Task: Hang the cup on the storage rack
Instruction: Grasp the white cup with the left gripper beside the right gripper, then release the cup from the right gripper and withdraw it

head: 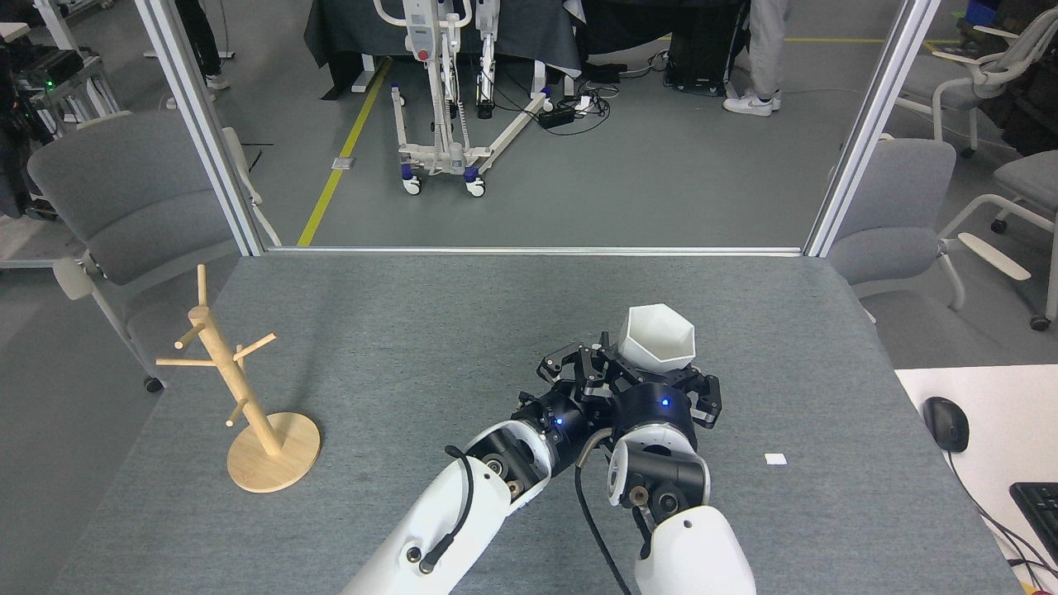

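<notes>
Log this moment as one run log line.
cup: at both grippers, grip unclear | storage rack: left side, pegs bare | stage: not hung
</notes>
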`<move>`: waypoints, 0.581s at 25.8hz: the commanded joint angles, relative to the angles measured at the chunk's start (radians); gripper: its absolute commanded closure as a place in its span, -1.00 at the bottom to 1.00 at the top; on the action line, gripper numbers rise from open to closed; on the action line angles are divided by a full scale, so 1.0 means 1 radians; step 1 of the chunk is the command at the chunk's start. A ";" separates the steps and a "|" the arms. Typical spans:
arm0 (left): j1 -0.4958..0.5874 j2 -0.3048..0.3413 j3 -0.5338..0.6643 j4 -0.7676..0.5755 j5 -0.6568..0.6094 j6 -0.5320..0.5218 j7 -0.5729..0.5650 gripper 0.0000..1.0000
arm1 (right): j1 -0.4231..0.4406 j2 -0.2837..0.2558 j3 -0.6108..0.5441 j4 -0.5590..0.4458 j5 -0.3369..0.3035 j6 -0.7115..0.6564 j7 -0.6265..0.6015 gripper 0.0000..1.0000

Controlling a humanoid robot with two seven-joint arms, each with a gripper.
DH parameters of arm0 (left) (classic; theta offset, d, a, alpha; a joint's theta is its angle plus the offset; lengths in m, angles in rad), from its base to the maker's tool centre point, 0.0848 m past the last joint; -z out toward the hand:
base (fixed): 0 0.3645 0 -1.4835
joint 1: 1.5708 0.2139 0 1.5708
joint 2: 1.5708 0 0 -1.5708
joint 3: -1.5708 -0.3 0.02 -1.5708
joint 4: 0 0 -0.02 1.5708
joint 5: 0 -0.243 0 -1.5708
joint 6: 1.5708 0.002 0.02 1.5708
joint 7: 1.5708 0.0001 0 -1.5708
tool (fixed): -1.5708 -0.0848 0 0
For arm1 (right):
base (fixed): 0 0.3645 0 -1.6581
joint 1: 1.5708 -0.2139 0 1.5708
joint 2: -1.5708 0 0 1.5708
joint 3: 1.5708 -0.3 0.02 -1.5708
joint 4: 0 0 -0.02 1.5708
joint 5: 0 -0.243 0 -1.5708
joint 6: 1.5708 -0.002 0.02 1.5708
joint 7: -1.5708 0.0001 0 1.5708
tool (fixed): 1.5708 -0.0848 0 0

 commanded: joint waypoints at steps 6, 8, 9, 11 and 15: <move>0.000 0.001 -0.003 0.006 0.000 0.001 0.006 1.00 | -0.002 0.002 -0.010 0.001 -0.004 -0.071 -0.020 -0.99; 0.000 0.001 -0.003 0.007 0.000 0.001 0.006 1.00 | -0.002 0.004 -0.012 0.001 -0.004 -0.072 -0.021 -0.99; 0.000 0.001 -0.003 0.010 0.000 0.002 0.006 1.00 | -0.002 0.005 -0.012 0.001 -0.002 -0.072 -0.023 -0.99; 0.000 0.001 -0.003 0.024 0.000 0.002 0.006 1.00 | -0.002 0.008 -0.012 0.000 -0.004 -0.072 -0.028 -0.99; 0.000 0.001 -0.003 0.029 0.000 0.002 0.006 1.00 | -0.002 0.008 -0.014 0.000 -0.004 -0.072 -0.152 -0.99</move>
